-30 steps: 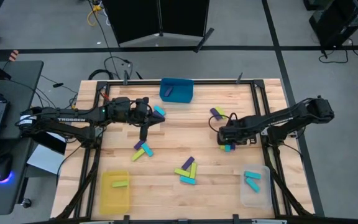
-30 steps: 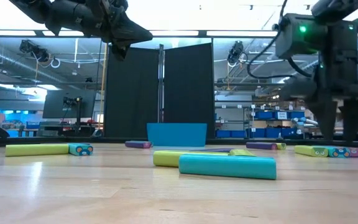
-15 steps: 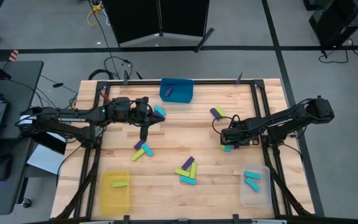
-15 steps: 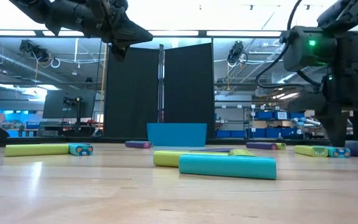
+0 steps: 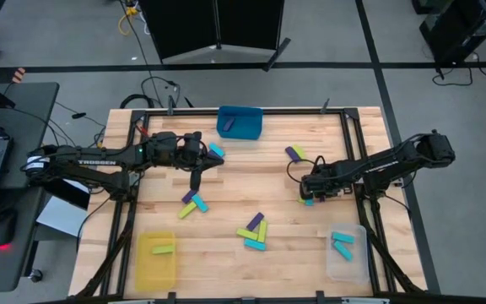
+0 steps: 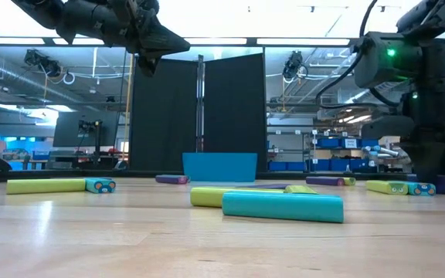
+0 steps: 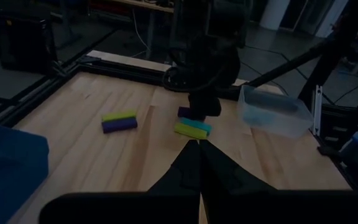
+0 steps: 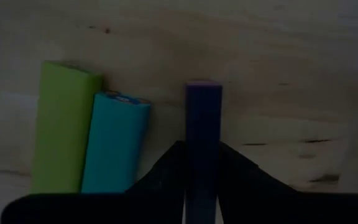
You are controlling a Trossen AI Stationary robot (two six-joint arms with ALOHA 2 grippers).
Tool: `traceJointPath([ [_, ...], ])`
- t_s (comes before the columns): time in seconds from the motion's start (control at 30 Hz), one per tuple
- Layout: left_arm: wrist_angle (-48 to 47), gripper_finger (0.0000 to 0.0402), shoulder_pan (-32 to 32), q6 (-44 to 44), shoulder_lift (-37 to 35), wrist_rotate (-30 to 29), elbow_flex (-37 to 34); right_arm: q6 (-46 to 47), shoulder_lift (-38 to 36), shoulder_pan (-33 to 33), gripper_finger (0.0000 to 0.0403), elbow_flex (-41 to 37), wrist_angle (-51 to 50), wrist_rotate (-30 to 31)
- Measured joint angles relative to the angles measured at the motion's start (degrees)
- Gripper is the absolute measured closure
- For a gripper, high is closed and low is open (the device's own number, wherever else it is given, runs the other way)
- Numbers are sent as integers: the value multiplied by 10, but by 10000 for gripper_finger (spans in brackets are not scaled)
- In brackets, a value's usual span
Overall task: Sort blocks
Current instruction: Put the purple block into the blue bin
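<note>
Light wooden counter (image 5: 226, 169) in a black frame, blue bin (image 5: 240, 122) at the far edge, yellow bin (image 5: 156, 257) near left, clear bin (image 5: 347, 252) near right, purple, lime and cyan blocks (image 5: 255, 231) scattered between

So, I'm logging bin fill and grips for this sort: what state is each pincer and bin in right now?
Right pincer: down at the table, closed around a purple block.
Left pincer: shut, empty, raised over the table.
Blue bin: holds one purple block.
Yellow bin: holds one lime block.
Clear bin: holds two cyan blocks.
</note>
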Motion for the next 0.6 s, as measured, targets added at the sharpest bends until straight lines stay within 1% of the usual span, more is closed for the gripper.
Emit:
traceJointPath([
  [0.1,0,398,0,-18,0,0,0,-26,-15,-1,333,15,-32,12],
  [0.23,-1,398,0,-42,0,-5,0,-59,-50,0,333,54,-52,23],
  [0.37,-2,398,0,-47,0,-24,0,-114,-77,-17,333,100,-33,58],
  [0.43,-1,398,4,-57,0,-30,0,-163,-77,-43,333,117,-4,61],
  [0.53,1,398,15,-76,0,-31,0,-238,-67,-96,333,145,86,58],
  [0.6,1,398,20,-81,0,-32,0,-284,-48,-136,333,162,155,43],
])
